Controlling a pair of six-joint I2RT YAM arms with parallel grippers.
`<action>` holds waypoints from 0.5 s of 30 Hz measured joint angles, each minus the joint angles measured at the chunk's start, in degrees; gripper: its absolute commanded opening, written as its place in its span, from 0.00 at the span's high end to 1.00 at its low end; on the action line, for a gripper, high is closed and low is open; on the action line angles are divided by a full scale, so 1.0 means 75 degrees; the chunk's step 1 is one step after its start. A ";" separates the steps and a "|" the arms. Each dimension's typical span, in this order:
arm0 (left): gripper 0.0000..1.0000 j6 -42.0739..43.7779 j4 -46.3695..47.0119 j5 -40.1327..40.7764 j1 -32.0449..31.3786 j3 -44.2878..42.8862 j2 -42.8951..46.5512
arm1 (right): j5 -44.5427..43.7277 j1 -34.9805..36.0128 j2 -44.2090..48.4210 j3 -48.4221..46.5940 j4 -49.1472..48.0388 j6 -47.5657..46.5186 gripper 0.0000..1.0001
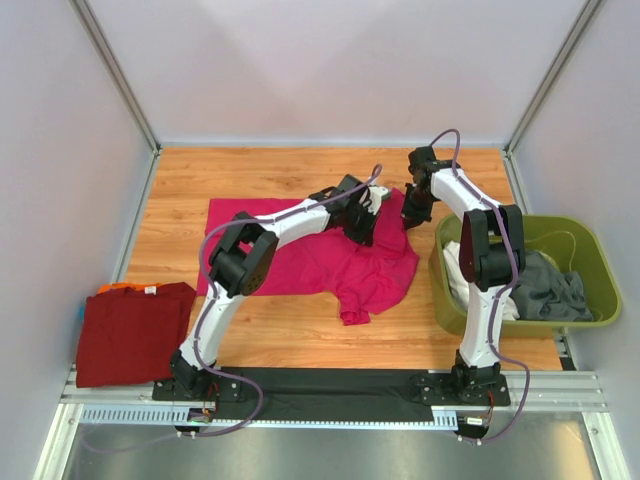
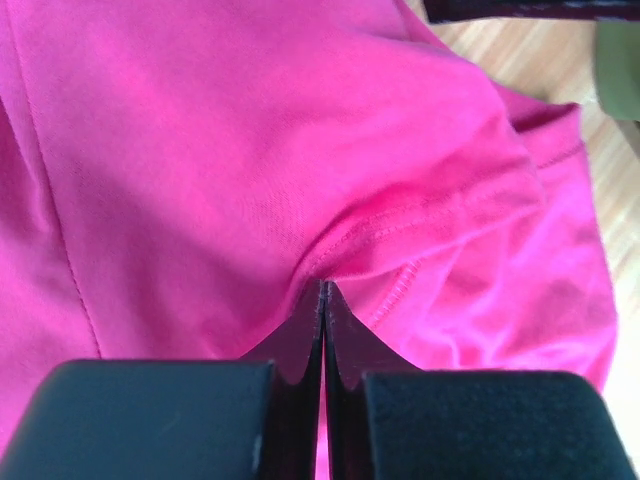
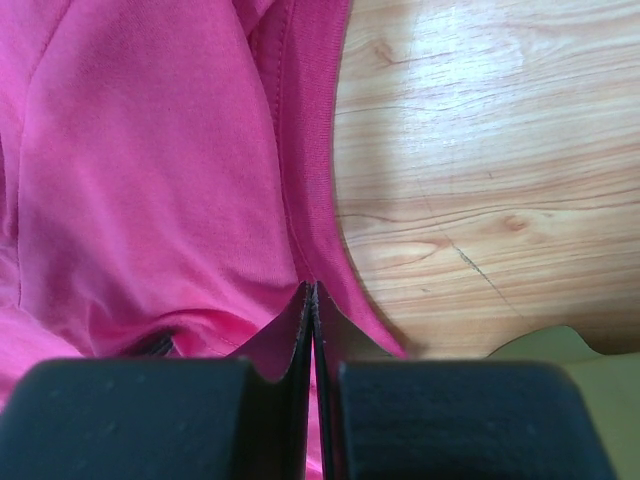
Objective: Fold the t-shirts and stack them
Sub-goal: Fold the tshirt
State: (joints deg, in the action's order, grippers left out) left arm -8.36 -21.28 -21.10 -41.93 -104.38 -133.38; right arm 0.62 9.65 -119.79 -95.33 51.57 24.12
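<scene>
Top external: table (image 1: 300,340) holds the magenta t-shirt (image 1: 310,262) rumpled mid-surface, the dark red t-shirt (image 1: 135,330) flat at the left edge, and grey and white ones in the green bin (image 1: 560,326). We judge we're at the first fold of the magenta one. Left gripper (image 2: 323,287) jaws are pressed together, empty above a puckered seam. Right gripper (image 3: 312,287) is shut empty above the hem likewise. Next: open both and close them again.

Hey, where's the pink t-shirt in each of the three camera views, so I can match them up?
Top external: the pink t-shirt lies spread in the middle.
Left wrist: it fills most of the picture.
Right wrist: it covers the left half.
Shared landmark: the green bin, at the right edge, the top right corner and the bottom right corner in turn.
</scene>
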 measured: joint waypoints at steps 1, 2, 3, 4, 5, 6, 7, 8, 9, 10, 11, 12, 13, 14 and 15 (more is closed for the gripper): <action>1.00 0.0000 -0.0003 -0.0035 -0.0003 0.0041 0.0058 | -0.0003 0.0000 0.0000 0.0000 0.0000 0.0003 1.00; 1.00 0.0000 0.0000 -0.0070 -0.0009 0.0085 0.0114 | -0.0006 0.0000 0.0000 0.0000 0.0000 0.0003 1.00; 1.00 0.0000 0.0003 -0.0102 -0.0012 0.0131 0.0163 | -0.0006 0.0000 0.0000 0.0000 0.0000 0.0003 1.00; 1.00 0.0000 0.0003 -0.0125 -0.0020 0.0181 0.0210 | -0.0006 0.0000 0.0000 0.0000 0.0000 0.0003 1.00; 1.00 0.0000 0.0009 -0.0146 -0.0029 0.0227 0.0248 | -0.0006 0.0000 0.0000 0.0000 0.0000 0.0003 1.00; 1.00 0.0000 0.0009 -0.0166 -0.0041 0.0274 0.0286 | -0.0006 0.0000 0.0000 0.0000 0.0000 0.0003 1.00; 0.99 0.0000 0.0000 -0.0178 -0.0052 0.0309 0.0309 | -0.0009 0.0000 0.0000 0.0000 0.0000 0.0003 1.00; 0.97 0.0000 0.0003 -0.0178 -0.0064 0.0356 0.0335 | -0.0009 0.0000 0.0000 0.0000 0.0000 0.0003 1.00; 0.96 0.0000 0.0006 -0.0178 -0.0079 0.0411 0.0367 | -0.0009 0.0000 0.0000 0.0000 0.0000 0.0003 1.00; 0.96 0.0000 0.0003 -0.0181 -0.0090 0.0463 0.0393 | -0.0012 0.0000 0.0000 0.0000 0.0003 0.0003 0.99; 0.95 0.0000 0.0003 -0.0181 -0.0102 0.0519 0.0423 | -0.0012 0.0000 0.0000 0.0000 0.0000 0.0003 0.99; 0.94 0.0006 -0.0003 -0.0181 -0.0108 0.0597 0.0463 | -0.0012 0.0000 0.0000 0.0000 0.0003 0.0003 0.99; 0.93 0.0012 -0.0009 -0.0181 -0.0114 0.0647 0.0495 | -0.0012 0.0000 0.0000 0.0000 0.0003 0.0003 0.99; 0.89 0.0026 -0.0017 -0.0178 -0.0114 0.0694 0.0530 | -0.0012 0.0000 0.0000 -0.0020 0.0012 0.0003 0.98; 0.86 0.0047 -0.0035 -0.0175 -0.0114 0.0737 0.0562 | -0.0012 0.0000 0.0000 -0.0044 0.0017 0.0003 0.98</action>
State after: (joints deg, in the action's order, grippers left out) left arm -8.01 -21.54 -22.41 -42.78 -98.85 -129.16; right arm 0.54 9.65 -119.79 -95.66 51.70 24.14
